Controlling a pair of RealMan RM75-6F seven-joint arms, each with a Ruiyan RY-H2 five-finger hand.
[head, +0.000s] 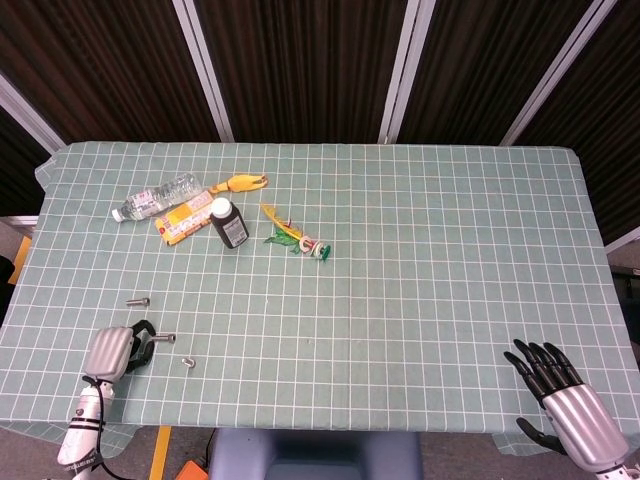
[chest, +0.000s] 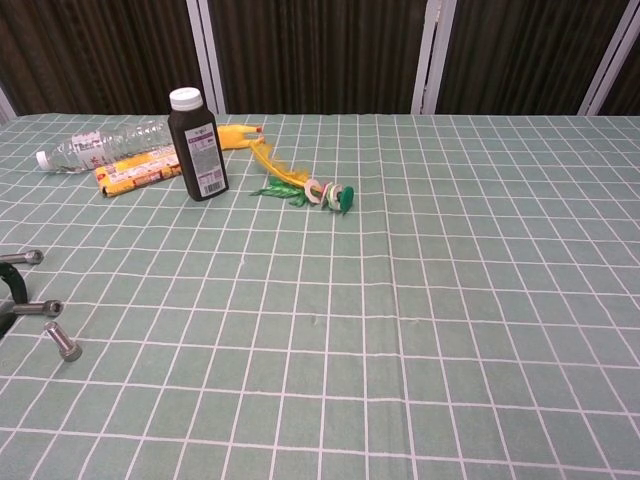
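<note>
My left hand (head: 115, 350) lies at the table's near left corner, its dark fingers (chest: 9, 283) curved on either side of the threaded end of a small bolt (head: 163, 339) (chest: 38, 308), with a gap still between them. Two more bolts lie close by, one farther off (head: 138, 300) (chest: 22, 257) and one nearer (head: 187, 362) (chest: 62, 342). My right hand (head: 560, 395) hangs past the table's near right edge, fingers spread and holding nothing; the chest view does not show it.
At the far left stand a dark brown bottle with a white cap (head: 228, 222) (chest: 197, 145), a clear plastic bottle on its side (head: 155, 197), a yellow packet (head: 183, 220), a yellow toy (head: 240, 183) and a feathered toy (head: 295, 238). A green checked cloth (head: 420, 250) covers the table.
</note>
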